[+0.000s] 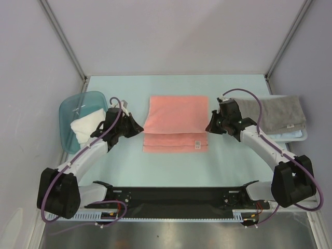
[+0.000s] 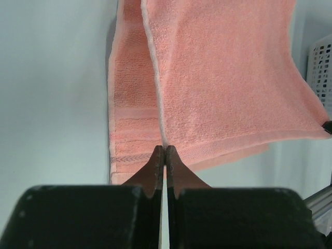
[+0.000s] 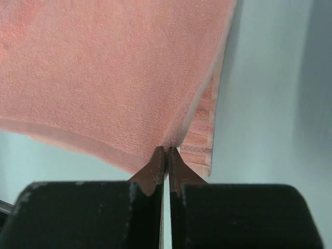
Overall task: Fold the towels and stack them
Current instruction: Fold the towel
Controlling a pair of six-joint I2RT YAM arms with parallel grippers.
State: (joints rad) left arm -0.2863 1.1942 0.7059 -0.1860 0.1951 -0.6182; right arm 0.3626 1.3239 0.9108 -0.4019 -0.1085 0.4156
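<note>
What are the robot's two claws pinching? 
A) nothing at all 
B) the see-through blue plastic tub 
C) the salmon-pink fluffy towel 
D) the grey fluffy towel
C: both wrist views show the left gripper and the right gripper shut on corners of the salmon-pink terry towel.

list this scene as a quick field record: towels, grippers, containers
pink towel: centre, partly folded, upper layer raised over the lower one
left gripper: shut on pink towel, at its left edge
right gripper: shut on pink towel, at its right edge
white towel: bunched in blue tub, far left
grey towel: draped over white lattice basket, far right
stack: none yet
</note>
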